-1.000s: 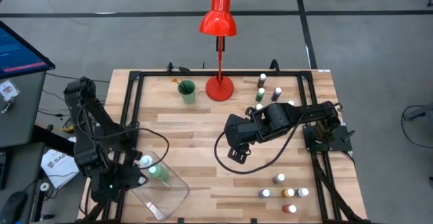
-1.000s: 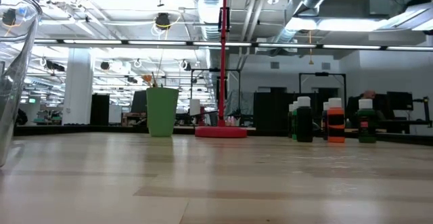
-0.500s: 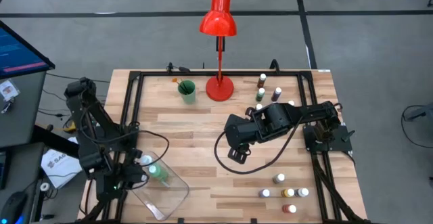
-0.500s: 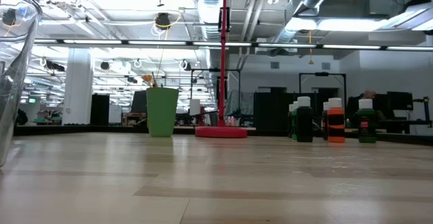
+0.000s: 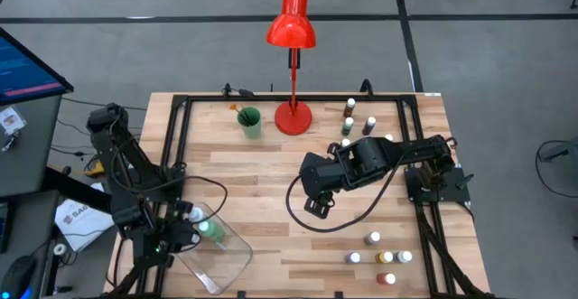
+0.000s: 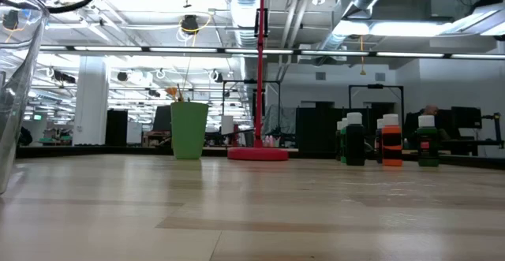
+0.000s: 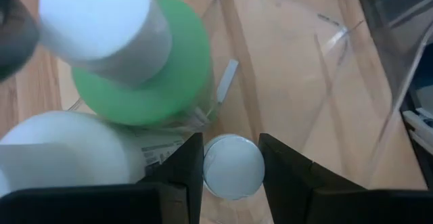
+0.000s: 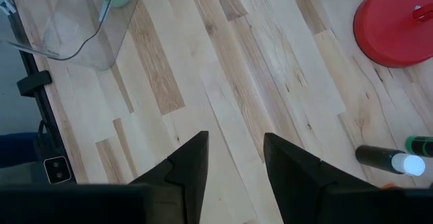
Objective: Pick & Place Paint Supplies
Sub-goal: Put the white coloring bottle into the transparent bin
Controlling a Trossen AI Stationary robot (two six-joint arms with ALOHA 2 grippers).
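No readable writing on the large green bottle [image 7: 145, 68].

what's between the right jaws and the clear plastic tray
Wooden tabletop and a loop of the right arm's black cable, seen in the high view, between the right gripper and the clear plastic tray.

Both arms matte black, chunky jointed housings on black frame rails. Left end effector [image 7: 230, 176]: two flat black wedge-shaped fingers [image 7: 186, 163]. Right end effector [image 8: 233, 160]: same black angular fingers. Thin black cable loops off each arm; small green light glows near left arm's wrist.
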